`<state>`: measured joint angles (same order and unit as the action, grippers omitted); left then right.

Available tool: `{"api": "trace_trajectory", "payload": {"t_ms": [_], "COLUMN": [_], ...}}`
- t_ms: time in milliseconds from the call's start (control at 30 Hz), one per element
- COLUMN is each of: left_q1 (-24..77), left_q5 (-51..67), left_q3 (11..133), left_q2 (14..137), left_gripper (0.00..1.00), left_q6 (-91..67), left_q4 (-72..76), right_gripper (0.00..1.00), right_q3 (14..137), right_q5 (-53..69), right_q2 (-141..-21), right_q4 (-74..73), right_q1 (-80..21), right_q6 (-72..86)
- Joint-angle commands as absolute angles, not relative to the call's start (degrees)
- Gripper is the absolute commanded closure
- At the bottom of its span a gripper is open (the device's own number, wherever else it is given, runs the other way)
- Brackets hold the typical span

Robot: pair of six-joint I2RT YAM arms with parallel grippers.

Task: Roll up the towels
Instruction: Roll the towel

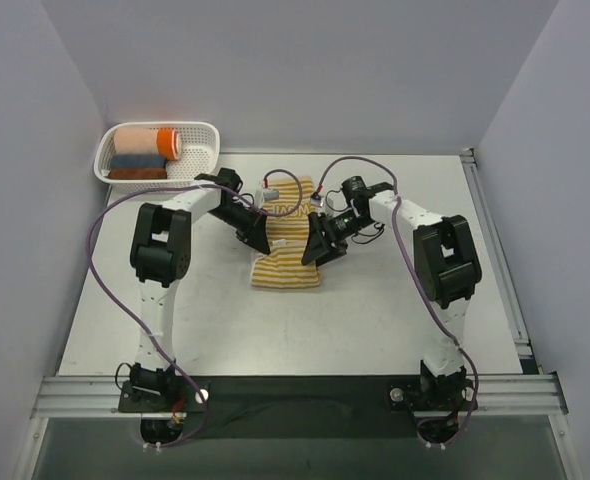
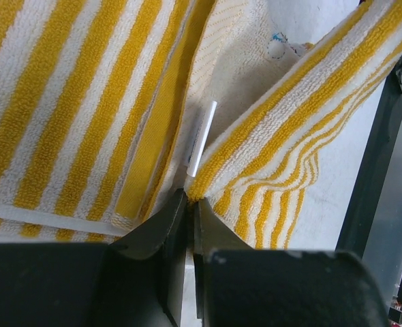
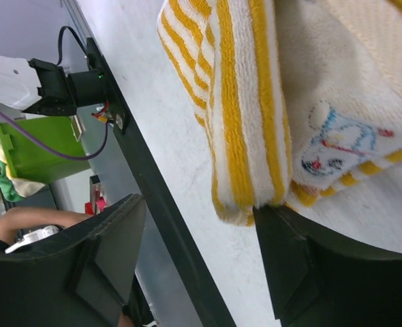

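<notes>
Both arms reach forward and bend inward toward the middle of the table (image 1: 405,330). From above we see the left gripper (image 1: 261,240) angled down and to the right at the left edge of the striped towel (image 1: 287,262). The right gripper (image 1: 313,256) is angled down and to the left at the towel's right edge. The two stand just either side of the cloth.

In the left wrist view we find its fingers (image 2: 153,235) drawn almost together, with only a thin slit between them. They pinch the corner of a raised fold of the towel at their very tips. In the right wrist view the fingers (image 3: 109,262) stand wide apart and hold nothing. The towel's folded edge hangs just above one fingertip, and the other is well clear of it.

The towel lies at the table's centre, running away from the arm bases. It has thin yellow-and-white stripes at the near end and more yellow-and-white stripes at the far end. Its near end is raised in a fold, showing a pale cream inner face with a small cartoon figure (image 3: 341,139).

A white basket (image 1: 211,130) at the far left corner holds a peach-and-orange roll (image 1: 147,140) above two darker rolls.
</notes>
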<state>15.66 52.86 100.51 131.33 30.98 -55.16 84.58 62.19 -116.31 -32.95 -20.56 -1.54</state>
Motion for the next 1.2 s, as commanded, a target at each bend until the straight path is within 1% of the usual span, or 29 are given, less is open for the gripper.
{"api": "trace_trajectory", "payload": {"t_ms": [0, 33, 100, 133, 167, 200, 233, 267, 333, 367, 400, 500, 567, 700, 800, 833, 933, 967, 1000, 1033, 1067, 1100, 1167], "left_q1": [15.2, 15.0, 14.4, 14.2, 14.1, 13.6, 13.4, 13.1, 12.0, 11.4, 10.8, 8.4, 7.0, 5.0, 5.3, 5.8, 11.1, 13.1, 17.4, 19.5, 21.5, 25.6, 29.4], "left_q5": [54.3, 54.4, 55.3, 55.5, 55.4, 54.9, 54.4, 54.0, 53.3, 53.0, 53.0, 52.7, 51.8, 46.9, 46.8, 46.6, 43.0, 39.2, 37.1, 35.3, 31.8, 29.7, 25.5], "left_q3": [102.5, 102.4, 101.9, 101.6, 100.9, 100.5, 100.0, 99.3, 97.3, 96.5, 93.9, 88.9, 84.8, 81.0, 77.2, 75.6, 68.8, 65.2, 63.4, 61.4, 57.7, 55.7, 53.5], "left_q2": [132.4, 132.5, 132.5, 132.3, 132.0, 131.6, 130.4, 129.6, 126.9, 125.9, 124.6, 118.6, 114.9, 110.8, 104.9, 100.9, 92.7, 90.7, 88.9, 85.3, 83.6, 81.2, 80.4], "left_gripper": [0.84, 0.83, 0.81, 0.79, 0.72, 0.69, 0.67, 0.62, 0.56, 0.52, 0.45, 0.41, 0.41, 0.41, 0.4, 0.38, 0.34, 0.33, 0.32, 0.3, 0.26, 0.24, 0.23], "left_q6": [30.3, 30.2, 30.1, 30.1, 30.3, 31.0, 31.4, 31.6, 32.3, 32.3, 32.3, 32.2, 32.9, 34.4, 37.7, 38.7, 44.0, 46.4, 47.5, 48.7, 50.0, 50.7, 53.1], "left_q4": [-56.0, -56.0, -56.0, -56.0, -55.9, -55.8, -55.7, -55.1, -53.7, -53.0, -52.0, -46.2, -43.6, -41.8, -39.8, -38.1, -34.2, -33.0, -31.5, -28.4, -26.3, -24.0, -19.8], "right_gripper": [0.37, 0.44, 0.54, 0.65, 0.7, 0.75, 0.86, 0.92, 1.0, 1.0, 1.0, 1.0, 1.0, 1.0, 1.0, 1.0, 1.0, 1.0, 1.0, 1.0, 1.0, 1.0, 1.0], "right_q3": [83.1, 82.8, 82.1, 81.5, 81.5, 81.6, 81.7, 81.7, 81.6, 81.5, 81.6, 82.1, 82.6, 83.4, 84.2, 84.4, 85.1, 85.3, 85.4, 85.9, 86.0, 85.9, 86.1], "right_q5": [59.8, 58.6, 56.3, 55.4, 55.0, 54.9, 54.9, 54.9, 54.7, 54.6, 54.4, 54.1, 53.4, 52.8, 53.1, 53.2, 52.7, 52.5, 52.3, 52.2, 52.2, 52.1, 52.0], "right_q2": [-117.2, -117.8, -118.9, -120.1, -121.0, -121.8, -122.9, -123.2, -123.2, -123.0, -122.9, -122.5, -122.5, -122.5, -122.4, -122.2, -122.5, -122.8, -123.1, -123.5, -123.7, -123.8, -124.1], "right_q4": [-30.2, -29.4, -28.5, -27.4, -27.2, -27.3, -27.4, -27.4, -27.5, -27.5, -27.8, -27.9, -28.4, -29.9, -30.8, -30.8, -31.6, -31.7, -32.1, -32.3, -32.5, -32.7, -33.0], "right_q1": [-22.7, -23.0, -23.4, -23.2, -23.2, -22.9, -22.9, -22.9, -22.9, -22.9, -22.9, -23.1, -23.1, -23.1, -23.5, -23.6, -23.9, -23.9, -23.9, -23.9, -23.9, -23.9, -23.8], "right_q6": [0.0, 1.5, 2.1, 2.8, 3.6, 4.1, 4.7, 5.0, 5.3, 5.4, 5.4, 5.5, 5.7, 5.4, 5.4, 5.4, 5.2, 5.2, 5.2, 5.2, 4.9, 4.8, 4.7]}}
